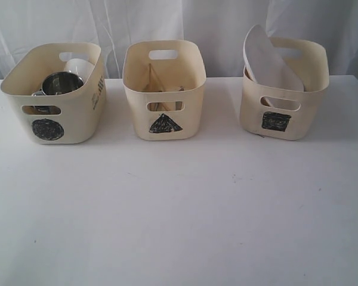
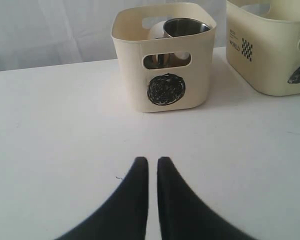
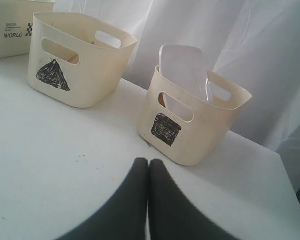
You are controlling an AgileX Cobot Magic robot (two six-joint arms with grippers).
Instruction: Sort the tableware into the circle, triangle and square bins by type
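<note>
Tableware sits sorted in three cream tubs lined across the upper part of the exterior view, on a white table (image 1: pixel 179 220); the circle bin (image 1: pixel 77 119) stands at upper left, the triangle bin (image 1: pixel 191 119) at upper centre, the square bin (image 1: pixel 310 113) at upper right, each well apart from its neighbour. A steel mug (image 1: pixel 61 82) stands upright in the circle bin, its open mouth showing above the rim; a white bowl (image 1: pixel 79 64) shows just behind it, partly hidden. Wooden chopsticks (image 1: pixel 154 78) lean inside the triangle bin; what else lies there I cannot tell. The large white plate (image 1: pixel 268 56) stands tilted on edge in the square bin, its upper part rising above the rim.

The left gripper (image 2: pixel 153 161) hovers over bare table in front of the circle bin; its black fingers stand almost together, a thin slit between them, holding nothing. The right gripper (image 3: pixel 149 162) hovers over bare table in front of the square bin; its fingers press flush together, empty.
</note>
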